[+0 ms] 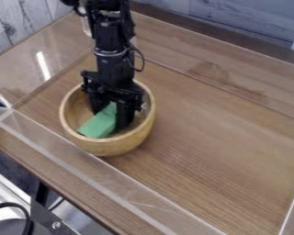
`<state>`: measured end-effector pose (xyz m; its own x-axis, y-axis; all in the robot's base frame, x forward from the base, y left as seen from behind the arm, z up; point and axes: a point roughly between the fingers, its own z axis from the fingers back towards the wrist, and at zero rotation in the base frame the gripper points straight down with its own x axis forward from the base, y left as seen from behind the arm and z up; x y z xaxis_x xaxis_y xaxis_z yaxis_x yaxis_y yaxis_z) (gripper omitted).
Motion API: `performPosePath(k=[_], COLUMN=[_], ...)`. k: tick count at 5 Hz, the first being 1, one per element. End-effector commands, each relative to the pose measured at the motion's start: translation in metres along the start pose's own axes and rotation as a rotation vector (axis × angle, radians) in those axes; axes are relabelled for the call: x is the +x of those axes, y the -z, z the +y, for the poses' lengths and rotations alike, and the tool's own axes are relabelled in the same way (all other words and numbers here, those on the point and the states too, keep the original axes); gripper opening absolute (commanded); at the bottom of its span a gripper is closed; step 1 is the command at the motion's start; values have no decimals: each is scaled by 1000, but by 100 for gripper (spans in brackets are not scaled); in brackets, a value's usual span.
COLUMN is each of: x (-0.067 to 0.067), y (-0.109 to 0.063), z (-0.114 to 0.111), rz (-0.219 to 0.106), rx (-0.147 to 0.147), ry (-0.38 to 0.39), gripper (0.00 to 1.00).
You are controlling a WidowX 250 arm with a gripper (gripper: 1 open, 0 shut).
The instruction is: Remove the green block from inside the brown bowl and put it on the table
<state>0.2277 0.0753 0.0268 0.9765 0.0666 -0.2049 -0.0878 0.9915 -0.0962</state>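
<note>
The brown bowl [128, 140] stands on the table [223, 138] at the left of the view. Inside it the green block [99, 124] lies tilted, its lower end toward the bowl's near-left wall. My black gripper [118, 107] reaches straight down into the bowl, and its fingers are shut on the block's upper right end. The fingertips hide that end of the block.
Clear acrylic walls run round the table; the front one [76, 163] passes close to the bowl's near side and the left one [15, 69] is not far off. To the right of the bowl lies bare wood-grain tabletop.
</note>
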Motion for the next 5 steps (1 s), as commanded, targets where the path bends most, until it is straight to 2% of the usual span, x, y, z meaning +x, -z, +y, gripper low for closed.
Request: performPosePath(k=[1,5], x=[-1,-2], y=[-11,-15], z=[-3,-5], rz=[-18,-20], rx=[1,-3], ry=[-6,-18], gripper=[0,0])
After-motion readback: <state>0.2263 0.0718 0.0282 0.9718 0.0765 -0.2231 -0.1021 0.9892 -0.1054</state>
